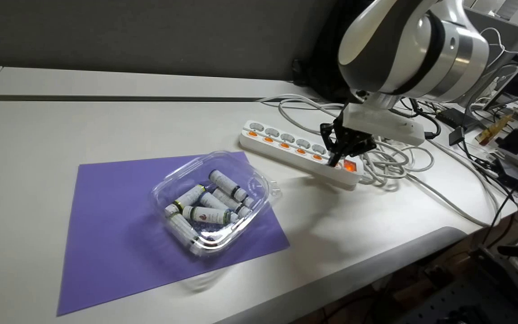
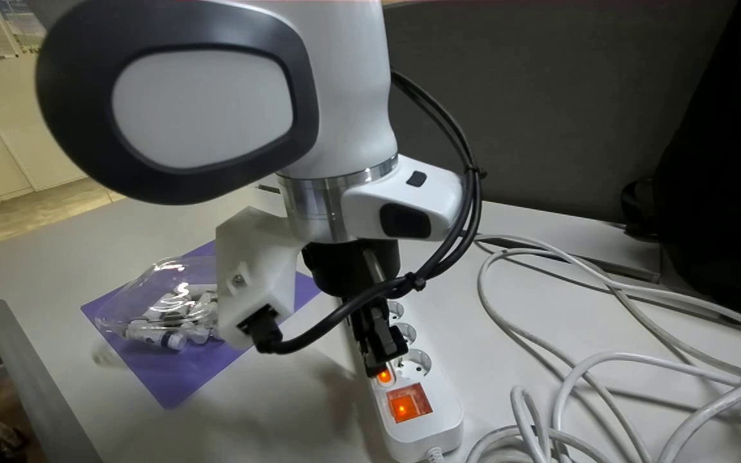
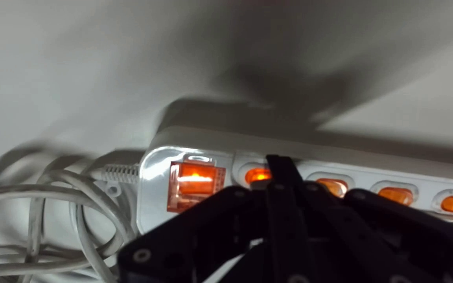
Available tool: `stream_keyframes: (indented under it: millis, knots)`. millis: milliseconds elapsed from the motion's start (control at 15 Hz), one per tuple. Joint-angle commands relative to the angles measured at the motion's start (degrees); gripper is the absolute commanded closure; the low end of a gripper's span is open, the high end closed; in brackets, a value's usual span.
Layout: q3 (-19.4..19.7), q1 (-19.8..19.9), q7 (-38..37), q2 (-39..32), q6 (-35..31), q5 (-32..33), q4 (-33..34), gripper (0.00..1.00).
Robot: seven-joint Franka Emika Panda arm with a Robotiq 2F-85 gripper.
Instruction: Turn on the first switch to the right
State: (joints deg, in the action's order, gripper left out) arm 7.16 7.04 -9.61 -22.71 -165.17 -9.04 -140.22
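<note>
A white power strip [image 1: 292,155] lies on the table; it also shows in an exterior view [image 2: 435,415] and the wrist view [image 3: 328,153]. Its large square main switch [image 3: 196,179] glows orange; in an exterior view it [image 2: 408,404] is lit as well. The small switch beside it [image 3: 257,175] is lit too, partly covered by my fingertips. The other small switches [image 3: 395,195] look unlit. My gripper [image 3: 283,163] is shut with its fingers together and nothing between them. Its tips are at the lit small switch's edge; whether they touch it I cannot tell.
White cables [image 1: 389,159] coil beside the main-switch end of the strip. A clear plastic box [image 1: 265,193] holding several small bottles stands on a purple sheet [image 1: 106,234]. A grey partition [image 1: 151,40] rises behind the table.
</note>
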Motion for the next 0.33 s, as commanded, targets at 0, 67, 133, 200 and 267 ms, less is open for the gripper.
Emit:
stream_keyframes:
  millis: [0,67,133,200,267]
  knots:
    - [4.5,-3.6,-4.7,-5.4,4.2,2.9,4.1,1.0]
    - [5.0,-4.2,-5.3,-5.6,5.2,3.3,4.6,1.0]
    - [5.1,-4.6,-5.7,-5.6,6.2,3.8,5.0,1.0]
    - [5.0,-4.8,-5.8,-5.4,7.0,3.8,5.3,1.0]
    - [4.8,-4.7,-5.6,-5.1,8.0,3.9,5.5,1.0]
